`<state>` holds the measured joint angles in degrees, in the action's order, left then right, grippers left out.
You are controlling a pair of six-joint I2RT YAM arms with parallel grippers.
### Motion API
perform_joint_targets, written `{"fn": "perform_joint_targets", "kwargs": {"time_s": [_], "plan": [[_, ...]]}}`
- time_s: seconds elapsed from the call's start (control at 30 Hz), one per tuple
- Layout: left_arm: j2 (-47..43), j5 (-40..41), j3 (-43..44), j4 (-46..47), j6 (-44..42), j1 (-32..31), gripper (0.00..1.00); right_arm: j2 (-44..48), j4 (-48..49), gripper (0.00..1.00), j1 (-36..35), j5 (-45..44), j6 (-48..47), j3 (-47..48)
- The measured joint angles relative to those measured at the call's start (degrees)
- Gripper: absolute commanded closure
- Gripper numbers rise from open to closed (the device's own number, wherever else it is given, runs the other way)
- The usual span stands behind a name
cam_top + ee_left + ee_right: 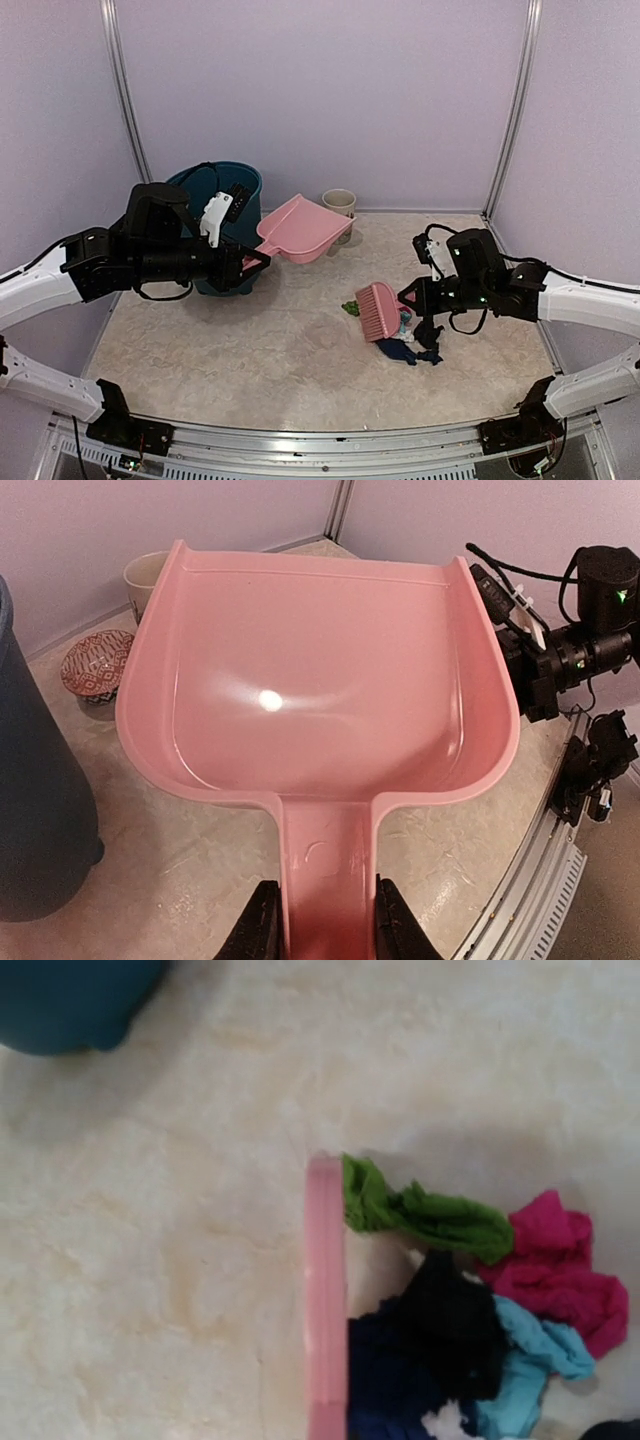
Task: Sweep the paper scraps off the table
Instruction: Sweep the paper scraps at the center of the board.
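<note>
My left gripper (256, 262) (325, 932) is shut on the handle of a pink dustpan (300, 228) (320, 680), held above the table (250, 340) beside the bucket; its pan holds nothing. A pink brush (378, 310) (326, 1300) is held above the table right of centre, with my right gripper (410, 296) shut on it; its fingers are hidden in the right wrist view. The paper scraps lie bunched below the brush: green (350, 307) (420, 1215), magenta (560, 1260), black (450, 1320), teal (530, 1360) and navy (398, 350) (385, 1370).
A teal bucket (250, 195) (40, 810) stands at the back left behind my left arm. A beige cup (339, 203) (145, 580) and a small patterned bowl (95, 665) sit by the back wall. A metal rail (320, 440) runs along the front edge.
</note>
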<state>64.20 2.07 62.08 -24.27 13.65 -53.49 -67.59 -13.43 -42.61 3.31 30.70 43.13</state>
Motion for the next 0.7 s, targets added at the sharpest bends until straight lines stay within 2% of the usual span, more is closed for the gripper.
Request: {"fn": "perform_joint_targets", "kwargs": {"time_s": [0.2, 0.43, 0.7], "plan": [[-0.04, -0.04, -1.22, -0.85, 1.25, -0.33, 1.00, 6.16, -4.87, 1.00, 0.20, -2.75, -1.57, 4.11], [0.07, 2.40, -5.25, -2.89, 4.66, -3.96, 1.00, 11.72, -11.04, 1.00, 1.33, -12.55, -6.10, 10.93], [8.00, 7.67, -5.46, -7.69, 8.70, -11.63, 1.00, 7.52, -14.05, 1.00, 1.92, -23.71, -13.33, 12.55]]}}
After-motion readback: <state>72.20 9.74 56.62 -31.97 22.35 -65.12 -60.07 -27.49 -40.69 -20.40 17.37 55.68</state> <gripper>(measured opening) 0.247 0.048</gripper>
